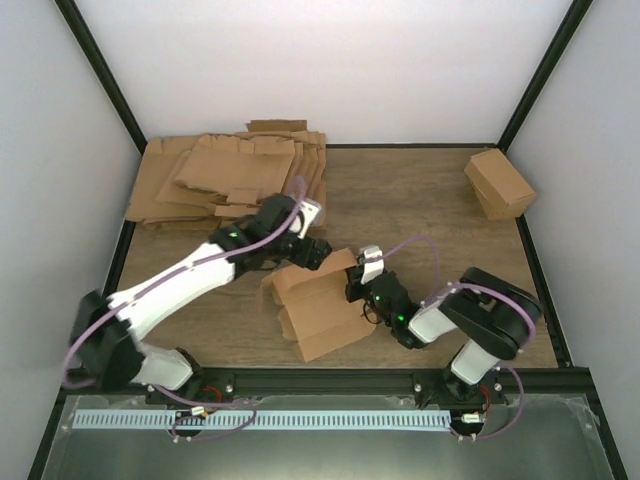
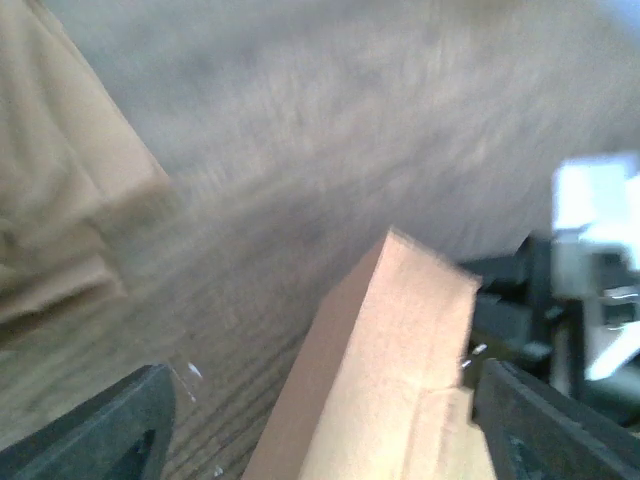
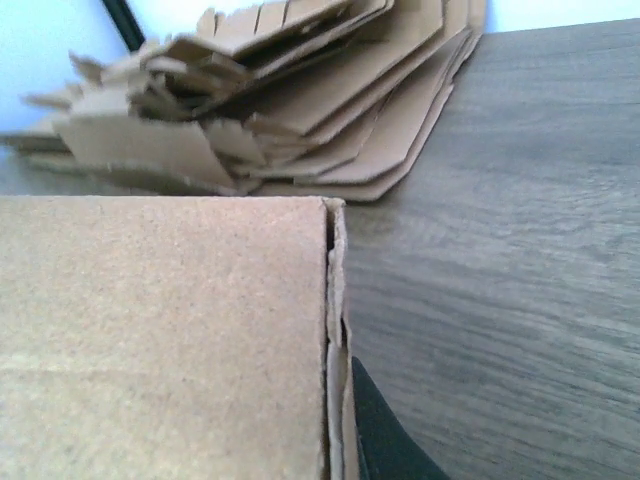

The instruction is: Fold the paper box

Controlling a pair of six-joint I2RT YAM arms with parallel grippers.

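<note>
The paper box (image 1: 318,312) was stood partly folded near the middle of the counter (image 1: 420,200). The left fingers (image 2: 90,435) were spread wide on either side of its corner, not gripping; the right fingers (image 3: 385,445) were closed tight on its side wall.

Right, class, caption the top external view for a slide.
Right claw pinches the half-folded paper box; left claw open at its far corner; flat sheets piled behind.

No legible text on any surface.
</note>
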